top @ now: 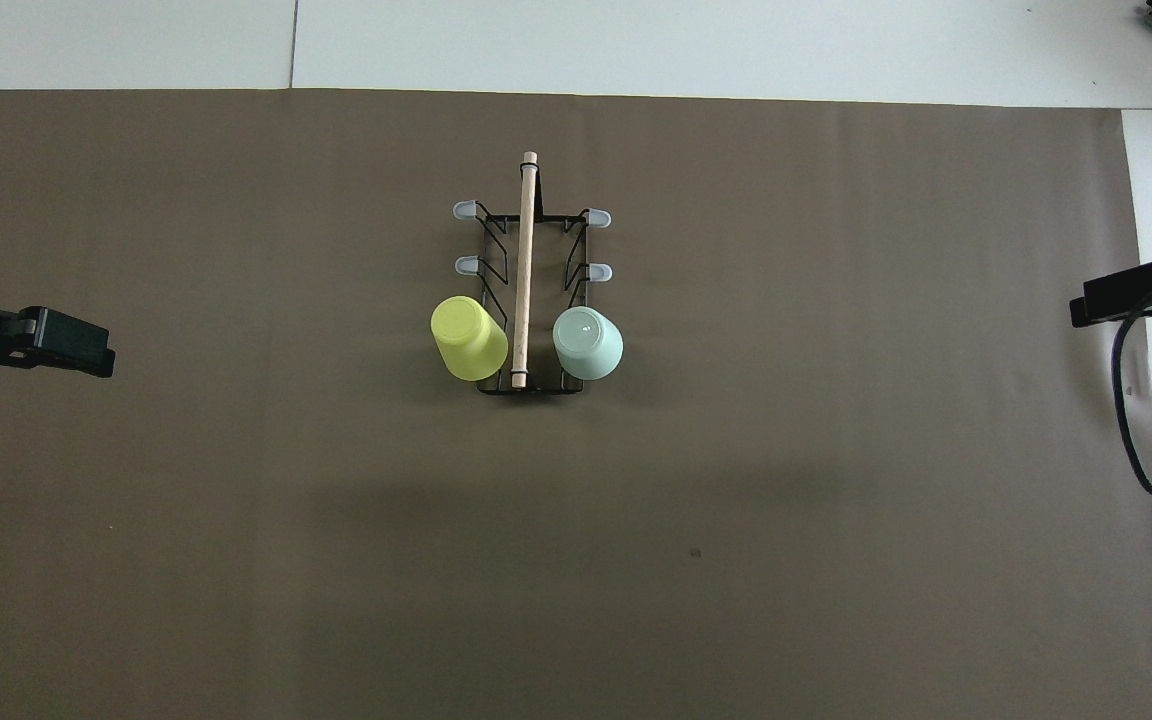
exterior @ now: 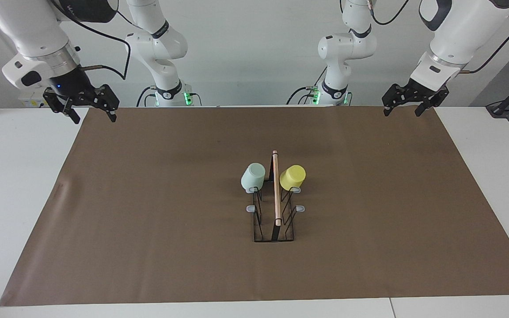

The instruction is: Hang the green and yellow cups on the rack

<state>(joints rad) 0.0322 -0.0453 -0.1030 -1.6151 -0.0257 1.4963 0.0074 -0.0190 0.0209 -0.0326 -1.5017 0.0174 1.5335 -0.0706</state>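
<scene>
The black wire rack (exterior: 276, 194) (top: 524, 270) with its wooden rod stands mid-mat. The mint green cup (exterior: 253, 176) (top: 588, 343) hangs mouth-down on the prong nearest the robots, on the right arm's side of the rod. Across the rod, the yellow cup (exterior: 293, 177) (top: 469, 338) hangs likewise on the left arm's side. My right gripper (exterior: 95, 119) hovers open and empty over the middle of the mat's edge at the right arm's end. Over the middle of the mat's edge at the left arm's end, my left gripper (exterior: 402, 114) waits open and empty.
A brown mat (exterior: 148, 229) covers most of the white table (exterior: 20, 176). Bare grey-tipped prongs (exterior: 250, 208) stick out of the rack on both sides, farther from the robots than the cups. A black cable (top: 1131, 430) dangles from the right arm.
</scene>
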